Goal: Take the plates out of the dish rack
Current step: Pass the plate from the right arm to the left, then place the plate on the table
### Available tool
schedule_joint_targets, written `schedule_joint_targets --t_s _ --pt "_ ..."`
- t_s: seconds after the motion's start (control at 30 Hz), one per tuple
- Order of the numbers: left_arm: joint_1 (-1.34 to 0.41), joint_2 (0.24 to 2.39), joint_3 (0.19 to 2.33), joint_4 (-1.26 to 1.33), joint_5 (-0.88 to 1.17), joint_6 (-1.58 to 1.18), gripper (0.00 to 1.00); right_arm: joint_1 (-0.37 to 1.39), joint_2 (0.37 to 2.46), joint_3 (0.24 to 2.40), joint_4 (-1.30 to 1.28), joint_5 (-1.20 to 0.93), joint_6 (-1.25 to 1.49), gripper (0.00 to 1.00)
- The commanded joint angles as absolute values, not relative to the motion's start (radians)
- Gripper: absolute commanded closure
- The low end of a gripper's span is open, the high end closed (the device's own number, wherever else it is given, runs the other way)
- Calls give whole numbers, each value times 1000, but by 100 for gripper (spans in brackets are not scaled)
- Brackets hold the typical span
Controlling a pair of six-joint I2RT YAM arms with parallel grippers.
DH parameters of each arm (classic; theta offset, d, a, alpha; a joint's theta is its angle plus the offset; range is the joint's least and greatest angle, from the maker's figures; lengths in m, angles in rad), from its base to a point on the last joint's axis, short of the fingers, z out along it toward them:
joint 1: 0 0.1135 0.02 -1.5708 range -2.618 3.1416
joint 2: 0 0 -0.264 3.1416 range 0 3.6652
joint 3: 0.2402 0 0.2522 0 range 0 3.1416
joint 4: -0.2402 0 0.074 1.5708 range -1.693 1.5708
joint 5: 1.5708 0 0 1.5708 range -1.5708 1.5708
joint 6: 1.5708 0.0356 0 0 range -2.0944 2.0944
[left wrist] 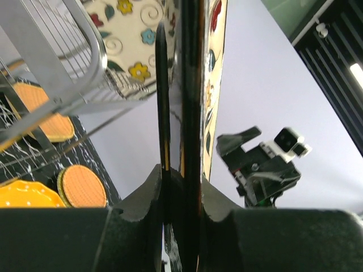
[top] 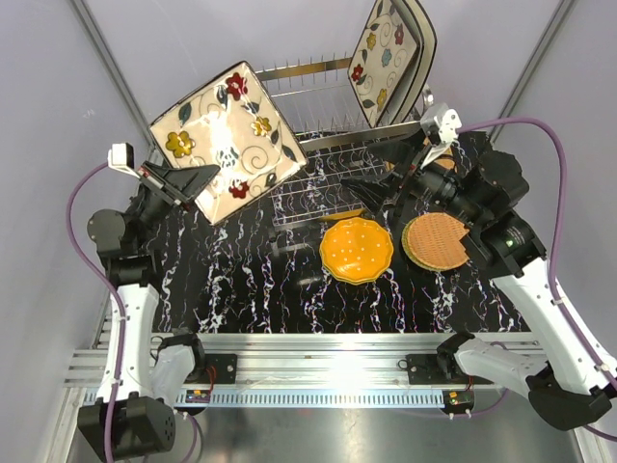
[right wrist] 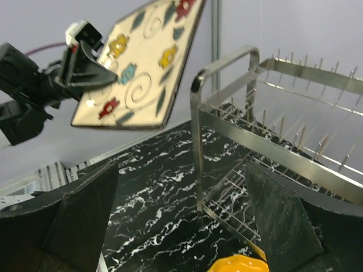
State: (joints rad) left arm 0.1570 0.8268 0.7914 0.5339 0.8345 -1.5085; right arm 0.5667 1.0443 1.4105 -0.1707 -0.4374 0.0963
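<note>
Nearest the arms, on the near side of the dish rack, the orange plate and the tan woven plate lay flat on the black marbled table, side by side and just apart. Off the rack's left end, the left gripper was clamped on the lower edge of the held flowered plate. That plate hung in the air clear of the wires, tilted with its painted face toward the overhead camera. In the left wrist view it showed edge-on, running straight out from the fingers, so its length pointed away from the gripper and its free corner sat close to the rack's left frame. Setting it down would likely mean lowering it to the bare table left of the rack while keeping that corner off the steel. At the rack's right end, the right gripper stood with its jaws spread wide and nothing between them, looking leftward along the prongs. The standing flowered plates, two by their rims, leaned on edge at the rack's far right. They lay beyond the right gripper and outside its own camera's view, and the right arm was plainly the nearer one. A tan shape seen through the wires from the left wrist may have been another plate. Whether it sat in the lower tier could not be told.
</note>
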Motion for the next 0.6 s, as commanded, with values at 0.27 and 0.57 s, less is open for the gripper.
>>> schedule_joint_targets --t_s 0.27,0.57 --pt "265 891 953 853 635 -1606 100 499 985 1284 -216 -393 17 0" --pt "351 962 976 871 523 -1634 100 469 939 1218 -250 -373 5 0"
